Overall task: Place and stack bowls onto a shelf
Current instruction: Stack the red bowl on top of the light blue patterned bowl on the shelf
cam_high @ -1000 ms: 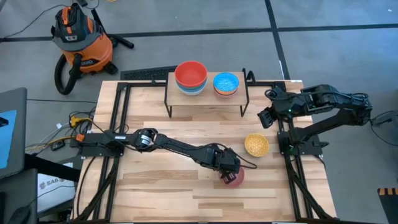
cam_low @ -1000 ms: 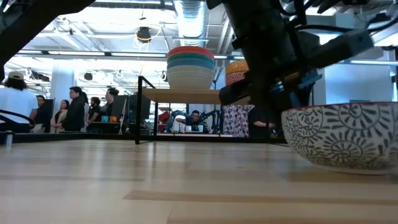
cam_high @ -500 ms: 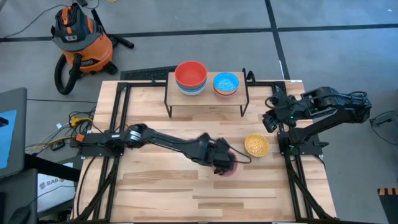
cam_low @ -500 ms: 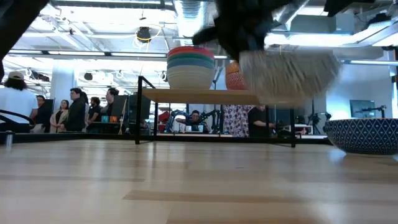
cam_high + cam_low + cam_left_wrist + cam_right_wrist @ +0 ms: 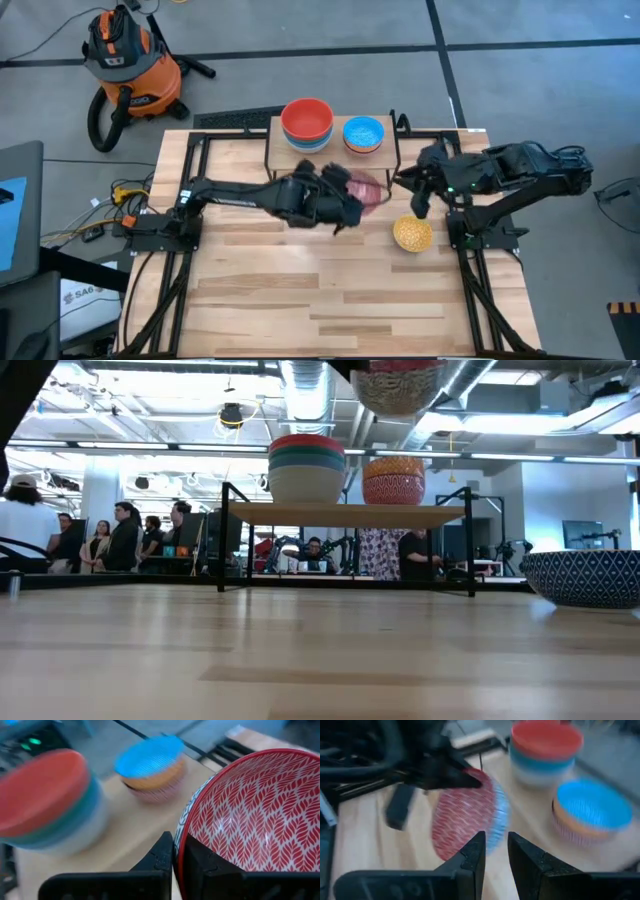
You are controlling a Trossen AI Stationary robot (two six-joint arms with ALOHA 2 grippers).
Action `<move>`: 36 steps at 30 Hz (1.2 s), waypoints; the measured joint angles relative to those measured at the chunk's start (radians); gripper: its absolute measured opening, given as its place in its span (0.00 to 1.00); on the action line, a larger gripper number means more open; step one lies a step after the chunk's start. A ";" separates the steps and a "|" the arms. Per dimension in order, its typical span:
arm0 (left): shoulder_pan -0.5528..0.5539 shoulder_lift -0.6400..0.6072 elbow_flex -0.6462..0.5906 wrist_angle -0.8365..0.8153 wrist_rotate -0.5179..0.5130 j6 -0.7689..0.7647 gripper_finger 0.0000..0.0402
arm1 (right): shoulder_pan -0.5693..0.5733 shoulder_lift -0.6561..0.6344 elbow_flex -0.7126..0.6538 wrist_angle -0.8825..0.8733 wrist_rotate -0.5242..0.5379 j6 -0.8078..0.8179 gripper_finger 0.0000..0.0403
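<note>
My left gripper [image 5: 179,844] is shut on the pink-red speckled bowl [image 5: 366,190] and carries it in the air just in front of the shelf [image 5: 335,152]. The low view shows that bowl's underside [image 5: 400,384] high above the table. The shelf's plank bears a stack topped by a red bowl [image 5: 307,120] and a second stack topped by a blue bowl [image 5: 363,133]. The yellow speckled bowl [image 5: 412,233] rests on its base on the table. My right gripper [image 5: 419,197] hovers open, right of the carried bowl and above the yellow one. My left gripper holds the pink-red bowl by its rim [image 5: 181,827], on the side toward the table's left. One finger [image 5: 200,862] is inside the bowl and the other finger [image 5: 162,855] is outside. The fingers come from the table's left. The bowl is lifted clear of the table, mouth up.
The table's near half is bare wood [image 5: 300,290]. A bowl with a dark blue patterned outside [image 5: 585,577] stands at the low view's right. An orange vacuum [image 5: 125,60] stands on the floor beyond the table's far left corner. People stand in the room behind.
My left gripper has lifted the pink-red bowl off the table's near right part. It has carried the bowl up and toward the far edge, close to the shelf's front. My right gripper has moved a little toward the table's left.
</note>
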 joint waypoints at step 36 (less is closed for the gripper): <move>0.202 -0.023 0.091 0.213 0.175 0.469 0.01 | -0.191 0.072 0.000 0.197 0.076 -0.947 0.41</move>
